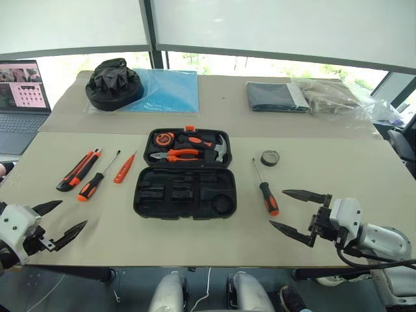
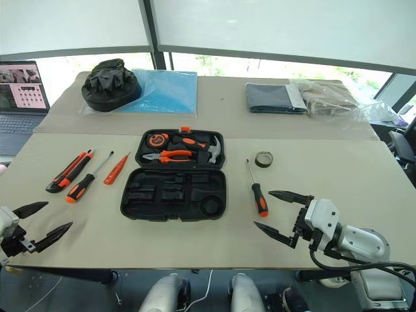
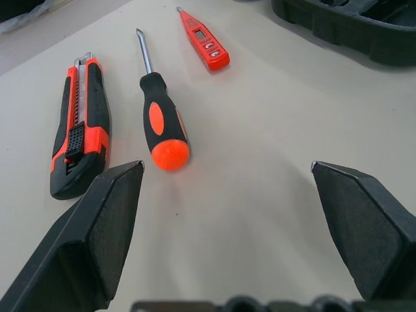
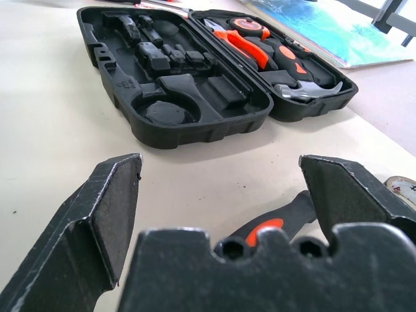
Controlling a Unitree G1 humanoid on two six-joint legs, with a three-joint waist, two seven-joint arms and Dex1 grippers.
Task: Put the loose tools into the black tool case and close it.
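You have the black tool case (image 1: pixel 185 183) lying open in the middle of the table (image 1: pixel 338 162), its near half showing bare moulded slots, its far half holding the pliers (image 1: pixel 174 155), hammer (image 1: pixel 218 149) and tape measure (image 1: pixel 163 138). To its left you see 3 loose tools side by side: the utility knife (image 1: pixel 77 170) farthest left, a black-and-orange screwdriver (image 1: pixel 95 182), then the slim orange voltage tester (image 1: pixel 124 168) nearest the case. To its right lies the second screwdriver (image 1: pixel 266 192), with the small tape roll (image 1: pixel 270 158) just beyond it. Your left gripper (image 1: pixel 60 220) hovers near the table's near left edge, jaws spread wide and empty, just short of the knife and screwdriver. Your right gripper (image 1: pixel 298 213) sits near the right screwdriver's handle, jaws likewise wide apart, holding nothing.
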